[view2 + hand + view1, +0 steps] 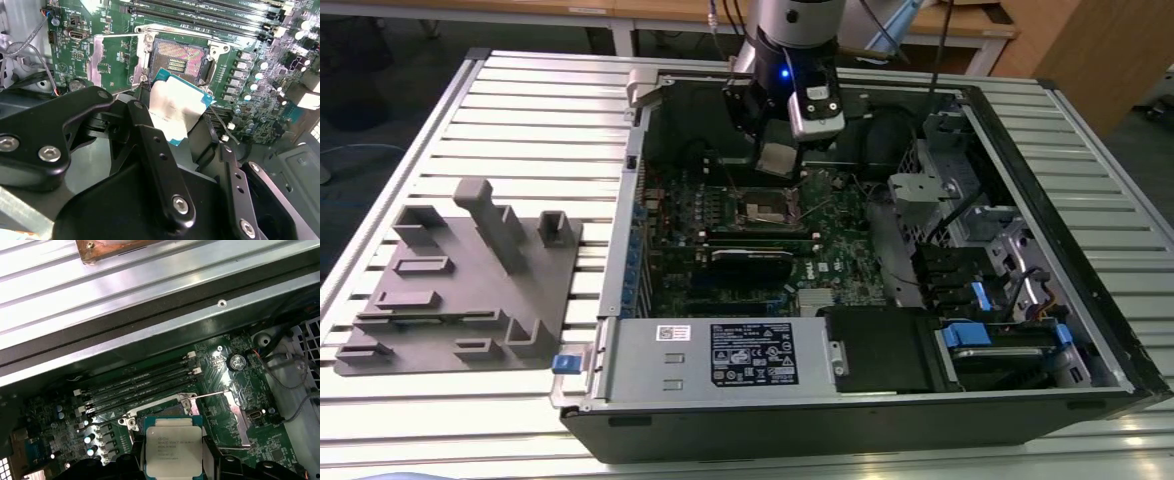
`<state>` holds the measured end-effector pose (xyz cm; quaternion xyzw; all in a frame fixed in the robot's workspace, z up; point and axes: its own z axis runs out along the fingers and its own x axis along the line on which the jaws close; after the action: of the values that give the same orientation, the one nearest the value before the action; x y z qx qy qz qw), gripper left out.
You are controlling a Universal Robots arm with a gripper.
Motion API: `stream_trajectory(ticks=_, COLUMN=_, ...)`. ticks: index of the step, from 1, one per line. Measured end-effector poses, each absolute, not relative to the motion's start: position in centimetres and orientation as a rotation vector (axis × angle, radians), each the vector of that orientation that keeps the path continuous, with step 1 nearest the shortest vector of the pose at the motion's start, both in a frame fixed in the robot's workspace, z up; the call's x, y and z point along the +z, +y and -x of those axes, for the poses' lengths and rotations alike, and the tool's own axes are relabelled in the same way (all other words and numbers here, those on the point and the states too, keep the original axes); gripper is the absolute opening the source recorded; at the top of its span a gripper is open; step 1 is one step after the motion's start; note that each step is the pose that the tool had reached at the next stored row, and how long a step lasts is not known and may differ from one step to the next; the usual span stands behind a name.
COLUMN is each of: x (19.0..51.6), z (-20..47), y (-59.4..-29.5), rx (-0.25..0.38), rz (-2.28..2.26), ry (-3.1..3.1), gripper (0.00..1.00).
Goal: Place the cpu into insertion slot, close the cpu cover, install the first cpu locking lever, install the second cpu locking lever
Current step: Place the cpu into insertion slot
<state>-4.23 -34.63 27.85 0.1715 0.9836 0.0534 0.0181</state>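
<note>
Slatted metal surface [507, 110], grey fixture [454, 290] at 9 o'clock of the computer case [1067, 300]. Step 1 seems in hand: the hand [779, 162] is clamped on the cpu [778, 155], at 12 o'clock of the insertion slot [769, 208], unseated. Seating likely needs square alignment.

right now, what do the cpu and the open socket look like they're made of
The cpu: a matt silver-grey metal lid, by its dull even sheen, on a thin teal board showing at the edges, likely laminate. The insertion slot: a dark centre, probably plastic, with glinting contacts, inside a bright silver rim, likely steel, by its sharp highlights.
</note>
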Motion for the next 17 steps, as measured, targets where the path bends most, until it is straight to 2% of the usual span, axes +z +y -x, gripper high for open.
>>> stream_trajectory(ticks=17, x=27.84, z=4.23, y=-34.63, rx=0.161, rz=-0.767, ry=2.996, gripper=0.54)
